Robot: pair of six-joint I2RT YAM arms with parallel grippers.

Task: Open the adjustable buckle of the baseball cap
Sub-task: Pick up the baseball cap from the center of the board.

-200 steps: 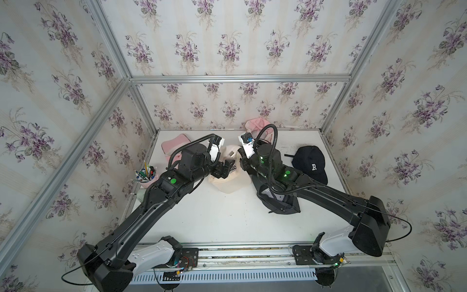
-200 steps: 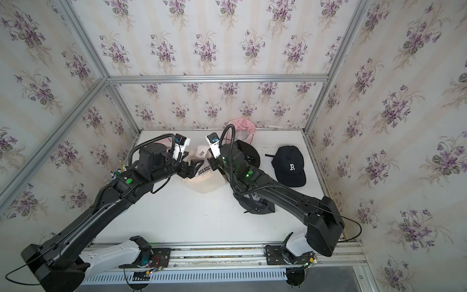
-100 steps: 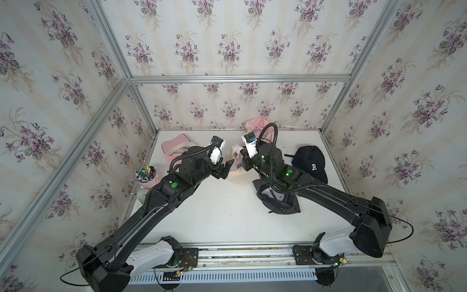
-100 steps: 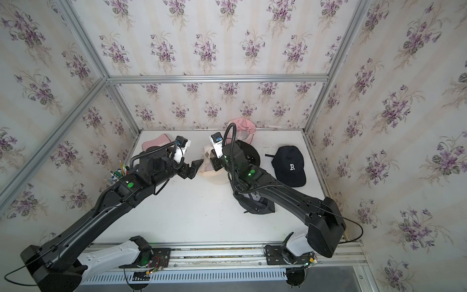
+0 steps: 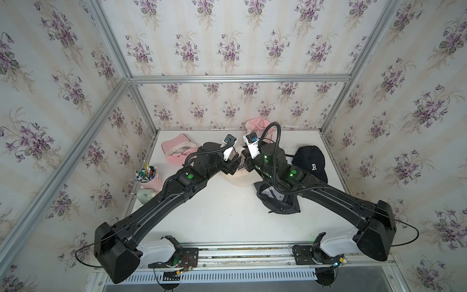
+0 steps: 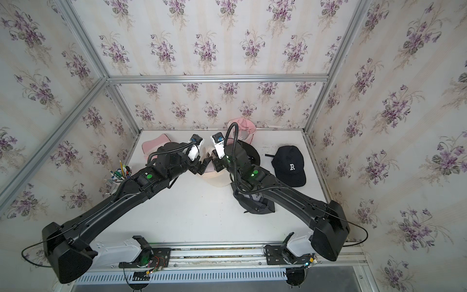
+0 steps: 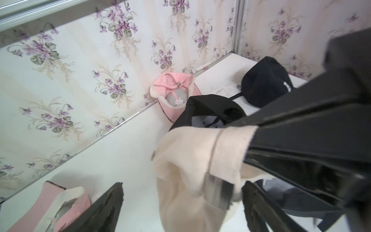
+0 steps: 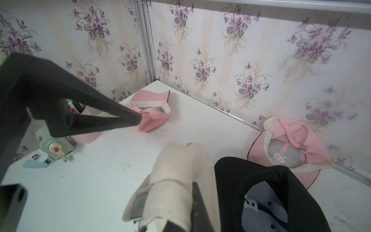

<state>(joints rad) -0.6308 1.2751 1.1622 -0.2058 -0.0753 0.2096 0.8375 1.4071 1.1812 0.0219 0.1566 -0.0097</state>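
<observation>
The cream cap (image 5: 242,177), just below frame centre, was held by its strap (image 7: 230,144) in the clamped right gripper (image 7: 256,143). The left gripper (image 7: 181,186) was spread wide near the buckle (image 7: 218,190), which could be missed if the limp strap swung.

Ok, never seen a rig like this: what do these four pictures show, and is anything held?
Two black robot arms reach over a white table. Two pictures look down from overhead, side by side; the other two come from a camera on each arm's wrist. On the table lie a black cap with an R, a pink cap, a second pink cap by the back wall, a dark cap under the right arm and a cup of pens. The right tool is shut on a cream cap's strap. The left tool stands open beside it, holding nothing.
</observation>
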